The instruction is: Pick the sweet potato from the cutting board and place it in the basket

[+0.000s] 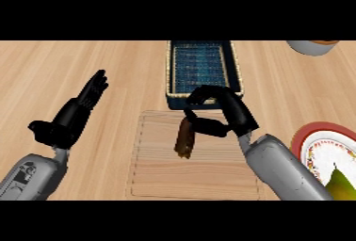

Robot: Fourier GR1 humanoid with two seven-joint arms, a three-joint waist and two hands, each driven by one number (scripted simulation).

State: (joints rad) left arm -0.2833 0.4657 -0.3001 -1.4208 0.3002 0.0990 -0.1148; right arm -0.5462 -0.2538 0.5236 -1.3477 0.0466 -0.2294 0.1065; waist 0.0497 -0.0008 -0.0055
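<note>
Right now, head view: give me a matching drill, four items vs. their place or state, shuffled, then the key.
Items:
1. sweet potato
2. basket
3. left robot hand
4. plate

Place or state:
A. at the view's right edge, red rim
B. open, fingers straight, left of the cutting board
C. over the cutting board, pinched at its top end by the right robot hand
D. beyond the board's far edge, blue lining

Pairs: 1-C, 2-D, 3-B, 4-A
</note>
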